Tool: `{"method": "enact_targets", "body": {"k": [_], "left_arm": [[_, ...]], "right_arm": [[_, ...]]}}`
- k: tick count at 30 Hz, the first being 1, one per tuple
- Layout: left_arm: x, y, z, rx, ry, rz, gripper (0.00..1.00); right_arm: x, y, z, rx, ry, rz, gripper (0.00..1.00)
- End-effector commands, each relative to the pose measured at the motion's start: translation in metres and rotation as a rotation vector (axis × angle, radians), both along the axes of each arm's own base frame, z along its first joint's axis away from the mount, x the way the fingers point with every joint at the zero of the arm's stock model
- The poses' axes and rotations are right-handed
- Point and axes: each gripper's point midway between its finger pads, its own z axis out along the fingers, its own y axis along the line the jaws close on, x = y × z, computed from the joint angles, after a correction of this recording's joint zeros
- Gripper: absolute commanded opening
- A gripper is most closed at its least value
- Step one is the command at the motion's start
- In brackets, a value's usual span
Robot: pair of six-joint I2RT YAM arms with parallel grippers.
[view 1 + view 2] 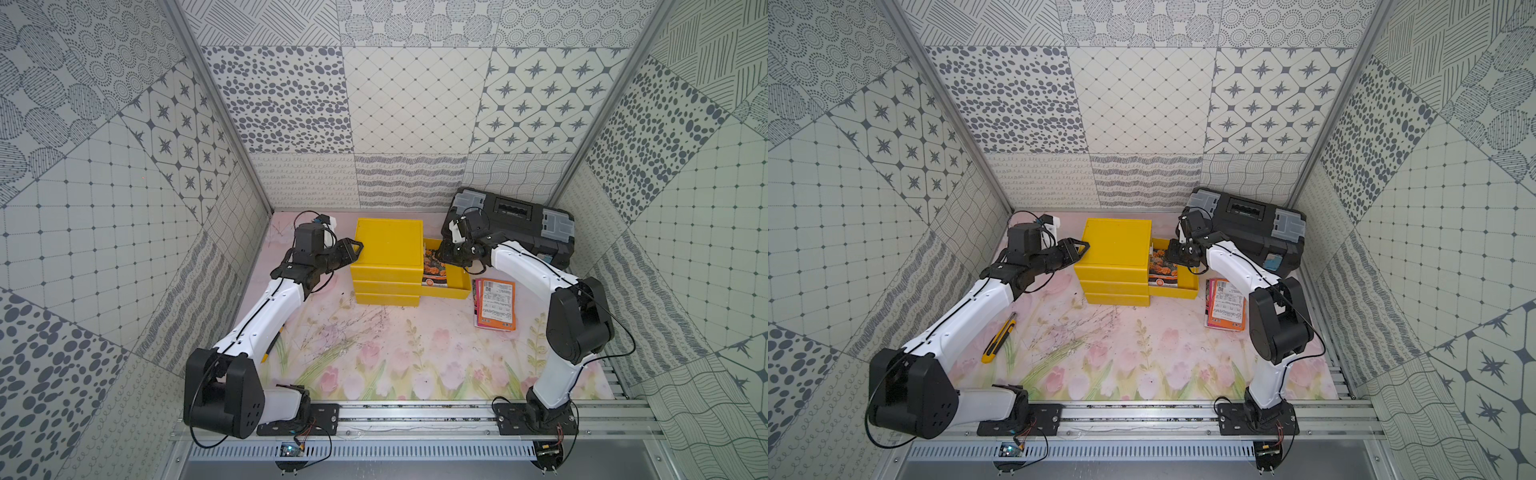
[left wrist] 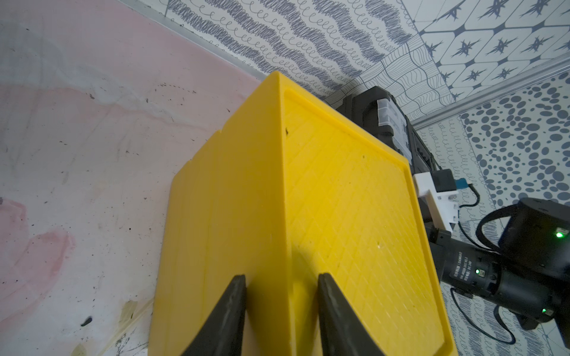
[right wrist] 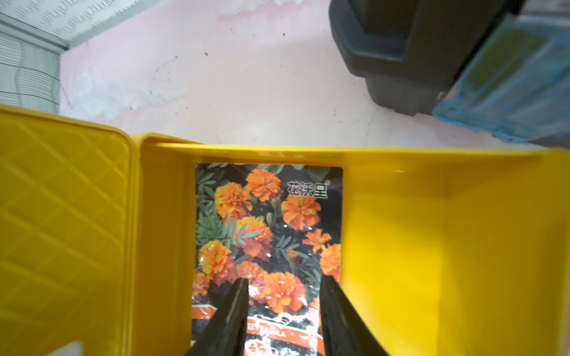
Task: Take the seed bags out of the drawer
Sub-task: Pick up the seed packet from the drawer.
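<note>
My right pincer (image 3: pixel 285 279) is hovering apart over the seed bag (image 3: pixel 265 222) in the drawer (image 3: pixel 401 246); my left pincer (image 2: pixel 282 277), apart, is straddling the cabinet (image 2: pixel 339 200) edge.

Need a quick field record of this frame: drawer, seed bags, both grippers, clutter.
drawer unit: yellow, three tiers
middle drawer: pulled out toward the toolbox side
in drawer: marigold seed bag, lying flat
out of drawer: stack of seed bags on the table beside the open drawer, orange one on top
left gripper: jaws apart, straddling the unit's top edge
right gripper: jaws apart over the marigold bag, not gripping
other: black toolbox at the back; yellow utility knife by the left arm
</note>
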Motion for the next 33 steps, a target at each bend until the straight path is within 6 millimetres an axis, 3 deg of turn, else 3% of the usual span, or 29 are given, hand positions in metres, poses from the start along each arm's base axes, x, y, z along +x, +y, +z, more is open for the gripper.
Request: {"method": "enact_targets", "body": {"k": [1,11,20,27,33], "left_arm": [[-0.076,0.011,-0.09,0.092,0.469,-0.023,0.4],[-0.077,0.011,-0.089,0.094,0.469,-0.023,0.4],[-0.076,0.01,-0.09,0.094,0.47,-0.024,0.4],[-0.076,0.01,-0.092,0.091,0.473,-0.027,0.4],[-0.076,0.01,-0.092,0.092,0.473,-0.027,0.4]], "right_arm": [[0.0,-0.006,-0.004,-0.099,-0.014,0.02,0.46],[0.003,0.007,-0.033,-0.139,0.032,0.047,0.49],[0.006,0.028,-0.04,-0.04,0.061,0.053,0.46],[0.006,0.05,-0.044,0.121,0.093,0.034,0.33],[0.007,0.055,-0.031,0.192,0.074,0.01,0.2]]}}
